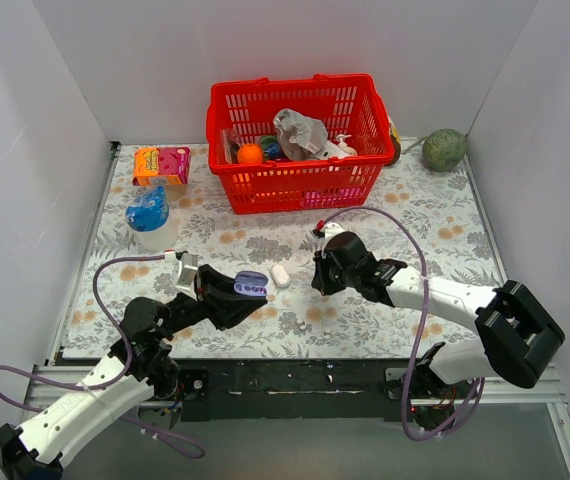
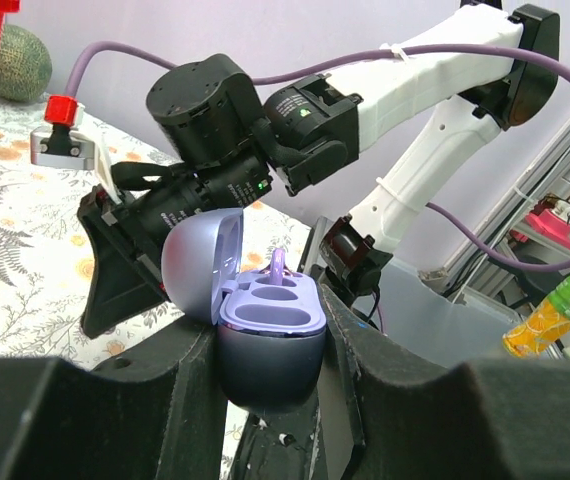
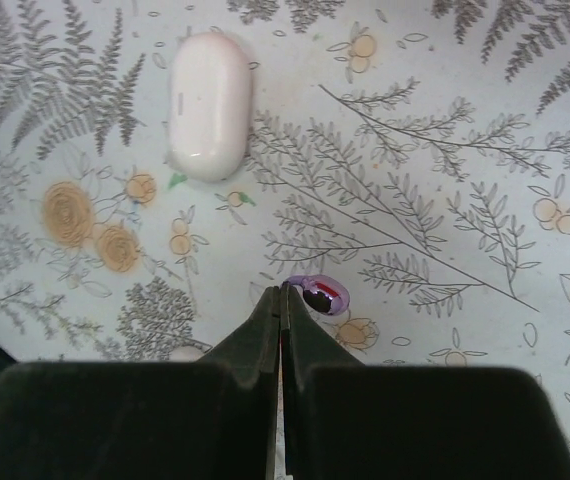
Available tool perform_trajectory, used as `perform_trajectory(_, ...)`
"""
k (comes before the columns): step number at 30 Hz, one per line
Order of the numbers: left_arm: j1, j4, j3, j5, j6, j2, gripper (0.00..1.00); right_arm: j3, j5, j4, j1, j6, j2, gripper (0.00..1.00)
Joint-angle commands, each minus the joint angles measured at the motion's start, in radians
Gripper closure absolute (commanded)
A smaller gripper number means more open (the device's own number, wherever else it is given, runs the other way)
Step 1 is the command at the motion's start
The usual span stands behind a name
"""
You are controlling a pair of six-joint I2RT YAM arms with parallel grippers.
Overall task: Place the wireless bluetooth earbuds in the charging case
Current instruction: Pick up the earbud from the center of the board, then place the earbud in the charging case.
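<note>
- Top view: the left tool (image 1: 243, 290) pinches the purple charging case (image 1: 252, 281) by its lower shell and holds it above the flowered worktop (image 1: 415, 215), lid swung open. A white oval case (image 1: 280, 274) lies just beside it. The right tool (image 1: 317, 281) points down at the worktop near that white case. The red basket (image 1: 295, 140), a blue-lidded cup (image 1: 150, 215) and a green ball (image 1: 445, 150) sit well apart and are no obstacle.
- Left wrist view: the sockets face up and the near one looks empty. A small purple piece (image 2: 278, 266) stands at the far socket, probably one bud, though I cannot tell whether it is seated. The open lid rises on the left and the right arm fills the space behind, so I judge the way in is from above.
- Right wrist view: the fingers are pressed together with the thin edge of an earbud between them. The glossy purple earbud (image 3: 320, 296) is held above the worktop at the tips, sticking out to their right.
- Handling, as I judge it: the bud is light, hard and slick, and apt to squirt out or roll. Keep the fingers shut on it and carry it gently to the purple case. The white case is clear of that move.
</note>
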Motion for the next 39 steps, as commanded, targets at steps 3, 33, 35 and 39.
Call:
perform_trajectory(3,0.004,-0.031,-0.003,-0.063,0.013,-0.047,1.0,0.029,-0.3,0.069,-0.036,0.007,-0.117,0.99)
perform_trajectory(33,0.004,0.455,0.018,0.149,-0.013,0.356,1.0,0.001,-1.191,0.956,-0.101,0.598,-0.382,0.99)
perform_trajectory(35,0.004,0.501,0.023,0.162,-0.031,0.382,1.0,-0.005,-1.187,1.029,-0.101,0.628,-0.365,0.99)
perform_trajectory(39,0.004,0.563,0.026,0.189,-0.057,0.448,1.0,-0.014,-1.153,1.053,-0.101,0.646,-0.342,0.99)
